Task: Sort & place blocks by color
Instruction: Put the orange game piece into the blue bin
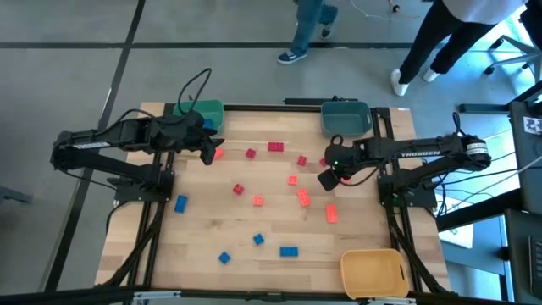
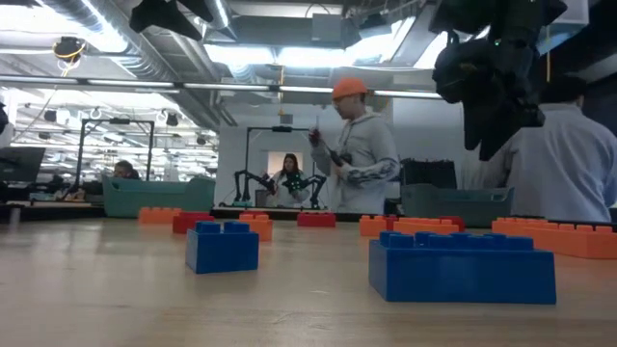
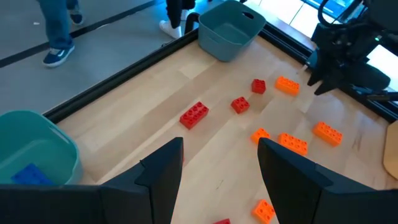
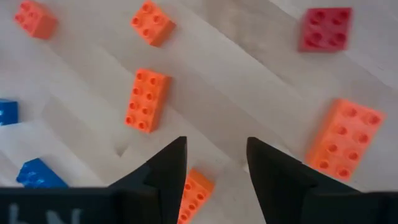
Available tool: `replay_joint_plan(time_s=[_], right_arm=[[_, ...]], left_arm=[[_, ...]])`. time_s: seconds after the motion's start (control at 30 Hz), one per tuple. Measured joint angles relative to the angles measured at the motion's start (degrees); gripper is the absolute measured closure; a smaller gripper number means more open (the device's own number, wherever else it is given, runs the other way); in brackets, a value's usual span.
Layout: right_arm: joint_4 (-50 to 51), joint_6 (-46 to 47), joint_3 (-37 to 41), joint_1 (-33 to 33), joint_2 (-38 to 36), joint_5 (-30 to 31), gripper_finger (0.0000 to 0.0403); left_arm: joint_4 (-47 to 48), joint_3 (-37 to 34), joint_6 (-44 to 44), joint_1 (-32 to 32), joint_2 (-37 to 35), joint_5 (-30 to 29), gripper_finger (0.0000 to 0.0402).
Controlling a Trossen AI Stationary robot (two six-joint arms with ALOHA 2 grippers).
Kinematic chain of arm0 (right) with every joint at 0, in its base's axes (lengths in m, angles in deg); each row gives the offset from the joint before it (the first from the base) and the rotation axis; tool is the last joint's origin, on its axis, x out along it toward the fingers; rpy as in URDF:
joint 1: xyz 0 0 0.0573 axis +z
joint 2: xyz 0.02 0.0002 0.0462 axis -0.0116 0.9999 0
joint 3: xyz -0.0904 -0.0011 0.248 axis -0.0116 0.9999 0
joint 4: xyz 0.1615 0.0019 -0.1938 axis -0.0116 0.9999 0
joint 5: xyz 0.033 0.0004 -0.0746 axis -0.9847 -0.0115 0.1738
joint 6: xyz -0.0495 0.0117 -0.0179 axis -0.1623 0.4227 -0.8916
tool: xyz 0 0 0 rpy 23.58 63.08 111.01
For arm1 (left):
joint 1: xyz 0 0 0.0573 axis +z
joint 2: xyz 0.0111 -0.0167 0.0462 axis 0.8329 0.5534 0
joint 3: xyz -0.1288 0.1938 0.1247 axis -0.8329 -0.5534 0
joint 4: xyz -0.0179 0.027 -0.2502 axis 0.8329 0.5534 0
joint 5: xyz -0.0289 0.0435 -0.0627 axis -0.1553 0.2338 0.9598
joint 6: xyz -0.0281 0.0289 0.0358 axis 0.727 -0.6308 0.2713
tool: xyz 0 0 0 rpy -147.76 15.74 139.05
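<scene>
Red, orange and blue blocks lie scattered flat on the wooden table (image 1: 203,229). Reds such as (image 1: 276,146) lie toward the far side, oranges such as (image 1: 303,197) right of the middle, blues such as (image 1: 289,252) toward the near side. My right gripper (image 1: 327,180) hovers open over the table's right part, pointing steeply down. Bare wood shows between its fingers (image 4: 216,146), and a small orange block (image 4: 198,188) lies on the table just under them, untouched. My left gripper (image 1: 209,152) waits open at the far left, holding nothing (image 3: 219,146).
A teal bin (image 1: 199,113) at the far left holds a blue block (image 3: 28,175). A grey-blue bin (image 1: 345,117) stands at the far right and a yellow bin (image 1: 373,271) at the near right corner. People stand beyond the table's far edge.
</scene>
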Motion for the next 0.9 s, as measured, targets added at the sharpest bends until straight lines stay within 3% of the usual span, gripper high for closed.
replay_joint_plan(time_s=[0.23,0.47,0.9], right_arm=[[7.94,9.38,0.02,-5.06,-0.01,-0.39,0.0234],[12.67,7.86,0.04,-8.77,1.07,1.53,0.0234],[12.89,3.91,0.04,-12.08,9.65,0.66,0.0234]], left_arm=[[-0.02,-0.04,-0.02,0.0,0.0,0.07,0.02],[-0.04,-0.06,0.02,0.0,0.0,0.09,0.02],[-0.26,-0.07,0.04,0.02,0.01,0.09,0.02]])
